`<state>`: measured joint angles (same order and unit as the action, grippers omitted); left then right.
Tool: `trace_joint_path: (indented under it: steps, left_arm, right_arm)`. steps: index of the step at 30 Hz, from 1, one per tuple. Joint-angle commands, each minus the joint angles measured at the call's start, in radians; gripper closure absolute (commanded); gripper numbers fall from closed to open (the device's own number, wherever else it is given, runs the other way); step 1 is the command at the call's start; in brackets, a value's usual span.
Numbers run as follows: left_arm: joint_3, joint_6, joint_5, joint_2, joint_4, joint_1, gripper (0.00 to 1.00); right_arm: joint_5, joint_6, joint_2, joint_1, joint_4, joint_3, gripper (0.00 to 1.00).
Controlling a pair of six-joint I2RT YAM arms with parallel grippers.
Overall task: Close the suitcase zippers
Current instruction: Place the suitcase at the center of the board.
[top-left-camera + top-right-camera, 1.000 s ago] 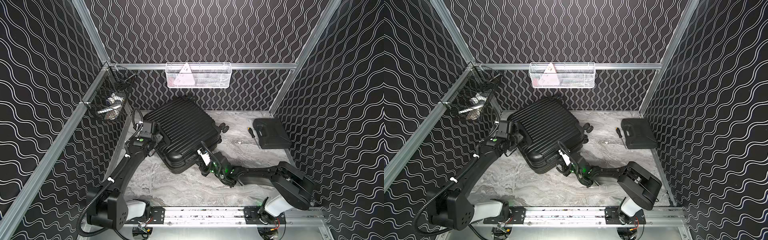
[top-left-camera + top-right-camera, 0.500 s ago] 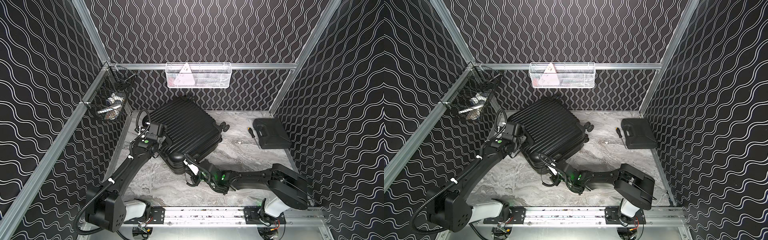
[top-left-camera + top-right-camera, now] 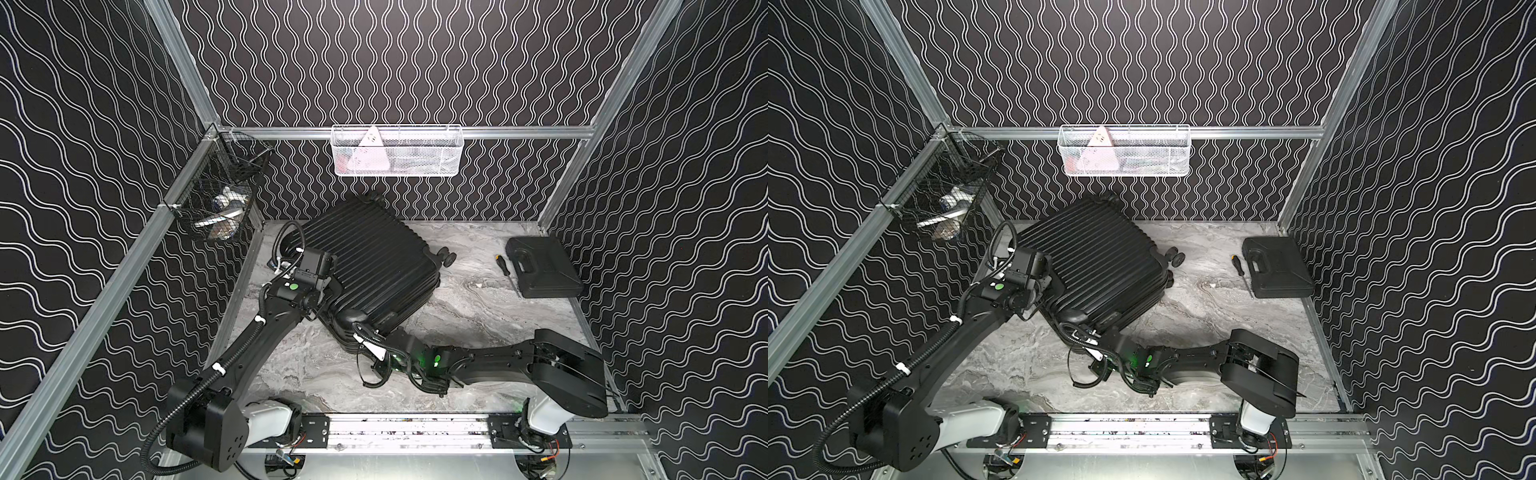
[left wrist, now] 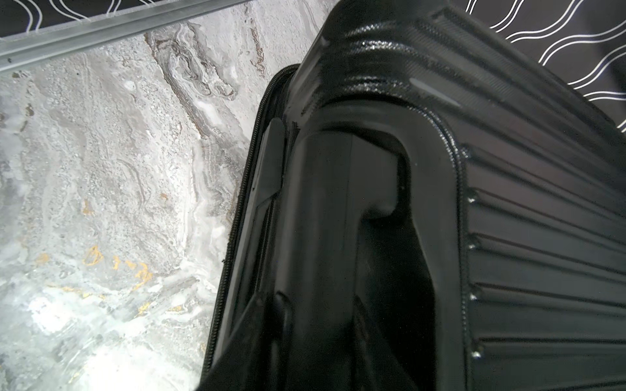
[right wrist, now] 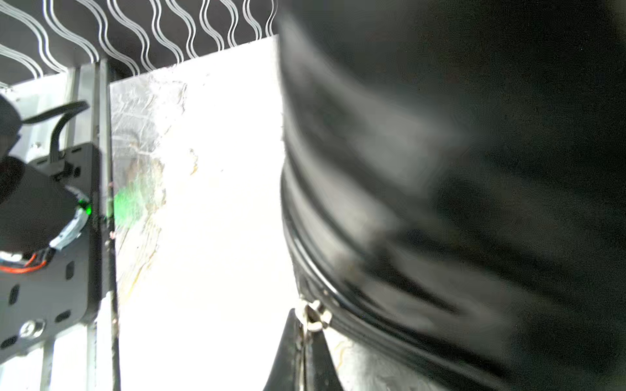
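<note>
The zipper pull (image 5: pixel 314 316) sits clamped in the right claw (image 5: pixel 306 333) at the suitcase's (image 3: pixel 374 266) corner nearest the tabletop's (image 3: pixel 478 332) front edge; the left claw's (image 3: pixel 326 291) grip I cannot tell.

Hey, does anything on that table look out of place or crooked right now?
A screwdriver lies loose on the table beside the closed tool case. The suitcase lies flat but skewed to the walls. Nothing looks spilled or broken.

Right gripper (image 5: pixel 305 325) closed tight; left gripper's (image 4: pixel 318 304) state unclear.
</note>
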<state>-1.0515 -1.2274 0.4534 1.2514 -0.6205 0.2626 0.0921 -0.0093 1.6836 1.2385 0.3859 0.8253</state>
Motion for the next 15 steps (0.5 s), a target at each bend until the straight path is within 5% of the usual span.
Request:
trace_joint_path:
  steps: [1, 7, 9, 15]
  left_arm:
    - [-0.021, -0.239, -0.143, -0.004, 0.181, 0.013, 0.85]
    - [-0.012, -0.248, -0.154, -0.006, 0.208, 0.035, 0.85]
    - [-0.024, -0.214, -0.141, -0.003, 0.184, 0.036, 0.77]
    - [-0.113, 0.076, -0.128, 0.059, 0.121, 0.034, 0.07]
  right_arm:
    - [-0.194, 0.016, 0.013, 0.024, 0.002, 0.022, 1.0]
    - [-0.133, 0.053, 0.032, 0.025, -0.005, 0.046, 1.0]
    - [-0.084, 0.072, 0.015, 0.016, 0.01, 0.023, 1.0]
    - [-0.081, 0.152, -0.083, -0.105, 0.033, -0.094, 1.0]
